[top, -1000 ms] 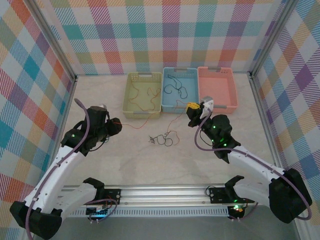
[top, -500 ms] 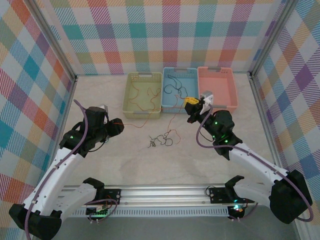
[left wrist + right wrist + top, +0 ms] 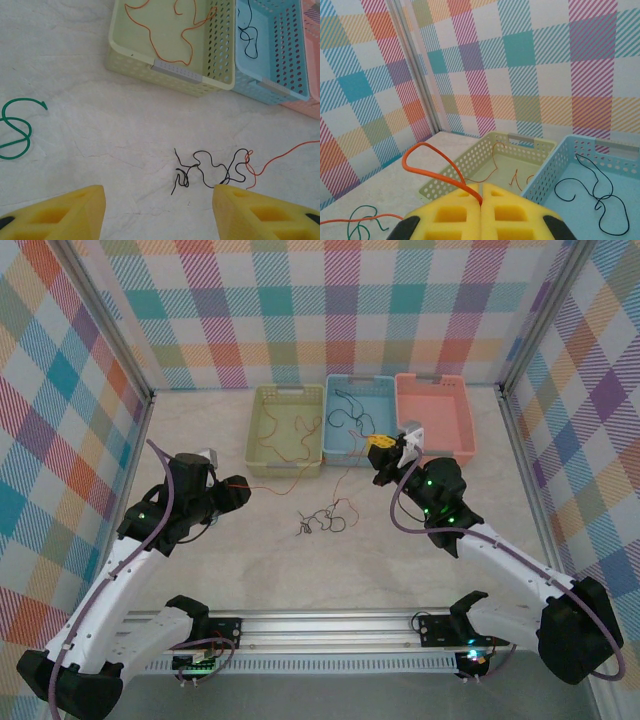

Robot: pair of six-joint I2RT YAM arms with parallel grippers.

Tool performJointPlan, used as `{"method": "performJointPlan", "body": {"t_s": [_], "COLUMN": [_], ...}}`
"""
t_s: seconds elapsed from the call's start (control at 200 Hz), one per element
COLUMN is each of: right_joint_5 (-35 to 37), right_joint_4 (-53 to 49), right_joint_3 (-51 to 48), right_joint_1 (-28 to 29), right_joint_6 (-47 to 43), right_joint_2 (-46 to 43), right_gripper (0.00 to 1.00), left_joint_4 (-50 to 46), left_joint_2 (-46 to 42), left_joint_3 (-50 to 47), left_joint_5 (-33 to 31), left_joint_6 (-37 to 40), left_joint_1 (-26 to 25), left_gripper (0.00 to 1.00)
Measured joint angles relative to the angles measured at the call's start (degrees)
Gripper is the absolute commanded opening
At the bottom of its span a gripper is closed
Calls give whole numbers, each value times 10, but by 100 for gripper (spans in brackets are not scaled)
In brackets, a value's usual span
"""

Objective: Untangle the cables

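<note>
Right claw point(image 3: 480, 192): yellow foam pads pressed shut on the orange cable point(image 3: 432, 160), a thin springy wire that arches up from the pinch; I hold it raised just right of the yellow basket point(image 3: 470, 161). Left claw point(image 3: 159, 210): spread wide and holding nothing, hovering on the near side of the yellow basket to the left of the black cable point(image 3: 210, 167). That cable is a fine, kinked wire lying in loose squiggles on the smooth marbled bench point(image 3: 100, 145), and the orange cable's lower run crosses its right end. Risks, as I judge them: with nothing pinning the black cable, a further lift could drag the whole knot along and tighten the crossing. The slick wire may also slip through the soft foam or catch in the yellow basket's perforated plastic wall.
</note>
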Motion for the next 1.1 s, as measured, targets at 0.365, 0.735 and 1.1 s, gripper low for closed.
{"method": "performJointPlan", "body": {"t_s": [0.365, 0.735, 1.1], "right_joint_5": [-8, -53, -80], "right_joint_4": [-2, -30, -44], "right_joint_3": [0, 77, 217], "right_joint_1": [-18, -18, -18], "right_joint_6": [10, 12, 28], "right_joint_2": [-16, -18, -8], "right_gripper": [0, 0, 0], "left_joint_4": [0, -2, -9], "left_joint_2": [-2, -12, -29], "left_joint_3": [0, 0, -12], "left_joint_5": [0, 0, 11], "left_joint_6": [1, 1, 1], "left_joint_1": [0, 0, 0], "left_gripper": [59, 62, 69]}}
